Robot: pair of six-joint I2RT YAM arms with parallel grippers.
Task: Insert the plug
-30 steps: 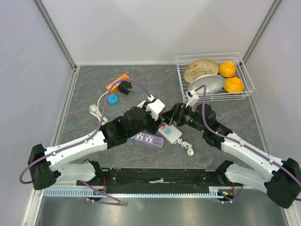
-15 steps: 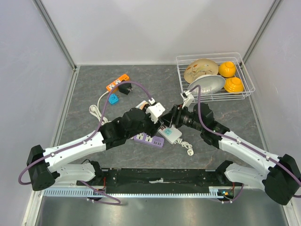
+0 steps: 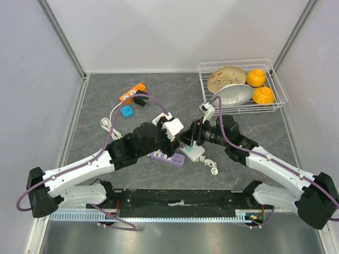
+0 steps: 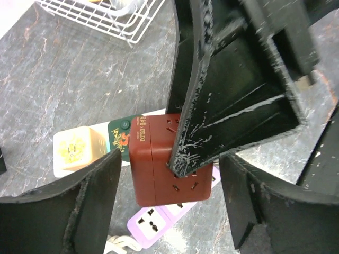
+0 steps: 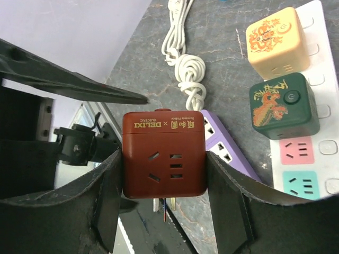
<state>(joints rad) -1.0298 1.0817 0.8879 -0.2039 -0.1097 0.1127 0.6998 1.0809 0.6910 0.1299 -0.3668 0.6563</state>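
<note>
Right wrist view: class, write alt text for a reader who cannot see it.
The right gripper clamps a red cube between its two black fingers, with metal prongs showing beneath the cube. Behind it, a white strip carries a yellow cube and a green cube. A purple strip and a coiled white cord lie on the grey table.

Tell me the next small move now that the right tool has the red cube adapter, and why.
Probably draw the left tool back from the red cube adapter. Its fingers stand off the cube on both sides, while the right tool grips it, prongs showing underneath. With the left out of the way, the right can carry it to the free sockets on the white strip.
</note>
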